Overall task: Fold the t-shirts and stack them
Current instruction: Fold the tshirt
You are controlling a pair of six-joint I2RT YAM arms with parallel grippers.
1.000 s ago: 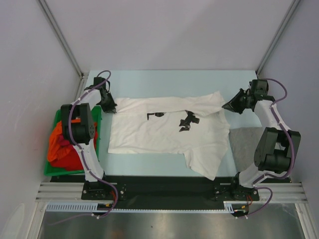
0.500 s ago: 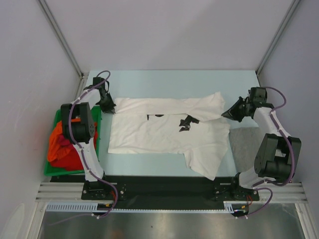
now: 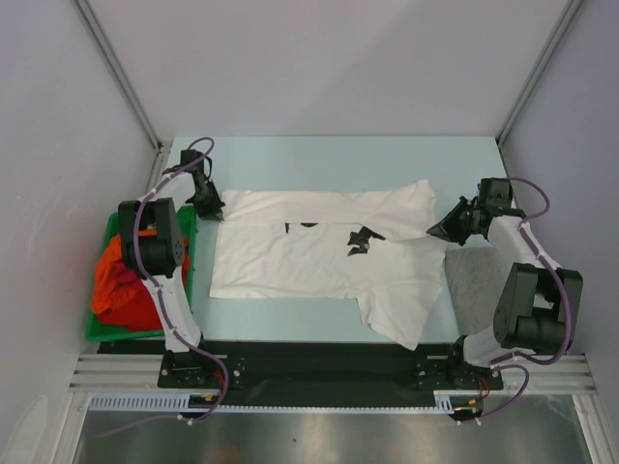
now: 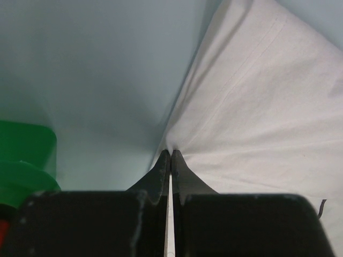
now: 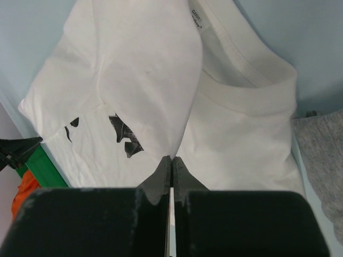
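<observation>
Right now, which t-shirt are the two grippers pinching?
The white t-shirt spread across the table: the left gripper and right gripper each pinch an edge. The grey t-shirt lies unheld beside it, and the orange t-shirt sits in the green bin.

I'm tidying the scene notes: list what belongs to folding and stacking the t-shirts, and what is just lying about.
Job: white fabric t-shirt with black print, spread out; grey fabric t-shirt at its right; orange and red fabric shirts heaped at left; left end effector and right end effector, each shut on the white shirt's edge.
Lying about: green plastic bin holding that heap; pale blue table.
</observation>
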